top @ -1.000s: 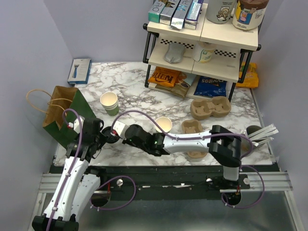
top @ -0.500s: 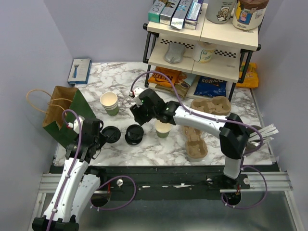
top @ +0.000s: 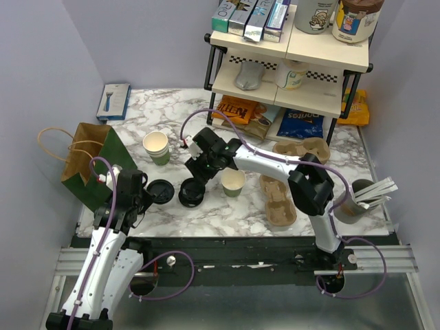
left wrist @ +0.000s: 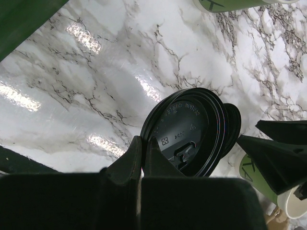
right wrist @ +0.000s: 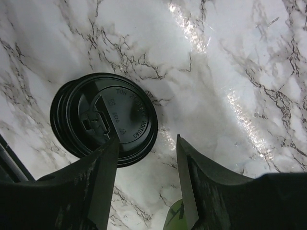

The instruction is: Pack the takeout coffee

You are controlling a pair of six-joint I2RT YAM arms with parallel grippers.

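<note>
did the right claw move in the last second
Yes. The right claw moved back and rightward toward the shelf rack and now hangs open over the black lids.

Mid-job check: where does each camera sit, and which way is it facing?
Top: above and behind the arms, looking down on the table; both arms and their bases show.
Left wrist: on the left arm, looking down at a lid pinched in the shut left hand.
Right wrist: on the right arm, looking down at the lid stack past the open right hand.
Shared: the top view shows both the lid and the lid stack.
</note>
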